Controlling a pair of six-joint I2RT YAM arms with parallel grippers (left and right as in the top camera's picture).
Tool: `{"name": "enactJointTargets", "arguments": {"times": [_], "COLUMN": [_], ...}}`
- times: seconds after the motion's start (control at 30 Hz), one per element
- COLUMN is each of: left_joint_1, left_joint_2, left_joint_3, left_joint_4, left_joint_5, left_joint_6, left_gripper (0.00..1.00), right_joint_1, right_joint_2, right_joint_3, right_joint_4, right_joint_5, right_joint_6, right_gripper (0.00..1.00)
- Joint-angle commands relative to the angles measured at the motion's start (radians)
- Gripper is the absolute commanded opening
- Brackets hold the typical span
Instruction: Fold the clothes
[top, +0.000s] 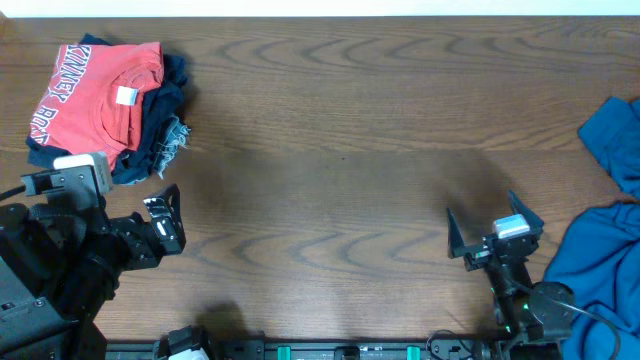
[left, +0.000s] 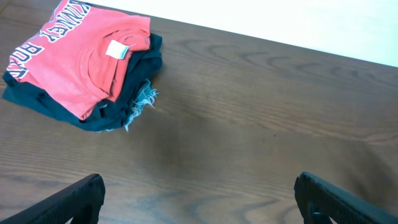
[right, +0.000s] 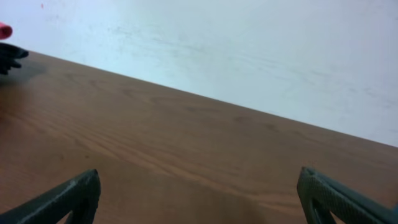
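Note:
A stack of folded clothes sits at the far left of the table: a red shirt with white lettering (top: 98, 90) on top of dark navy garments (top: 160, 140). It also shows in the left wrist view (left: 81, 62). An unfolded blue garment (top: 605, 265) lies bunched at the right edge. My left gripper (top: 165, 218) is open and empty, just in front of the stack. My right gripper (top: 492, 222) is open and empty, just left of the blue garment. Both hold nothing in the wrist views (left: 199, 196) (right: 199, 196).
The wooden table (top: 340, 130) stretches between the two arms. A white wall (right: 249, 43) runs behind its far edge. The arm bases stand at the front edge.

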Motion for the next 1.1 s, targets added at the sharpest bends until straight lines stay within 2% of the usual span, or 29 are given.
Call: {"name": "enactJointTargets", "arguments": {"times": [0.0, 0.9, 1.07], "left_joint_1": [-0.003, -0.003, -0.114], "left_joint_2": [0.0, 0.0, -0.029], "left_joint_3": [0.003, 0.003, 0.002], "left_joint_4": [-0.001, -0.001, 0.0], "left_joint_5": [-0.008, -0.008, -0.01], "left_joint_6": [0.01, 0.01, 0.011], "left_gripper": [0.98, 0.98, 0.98], "right_joint_1": [-0.01, -0.007, -0.008], "right_joint_2": [-0.01, -0.009, -0.009], "right_joint_3": [-0.057, -0.057, -0.057], "right_joint_4": [0.039, 0.029, 0.028], "right_joint_5": [-0.011, -0.011, -0.011], "right_joint_6": [-0.014, -0.014, -0.014], "right_gripper": [0.99, 0.99, 0.99]}}
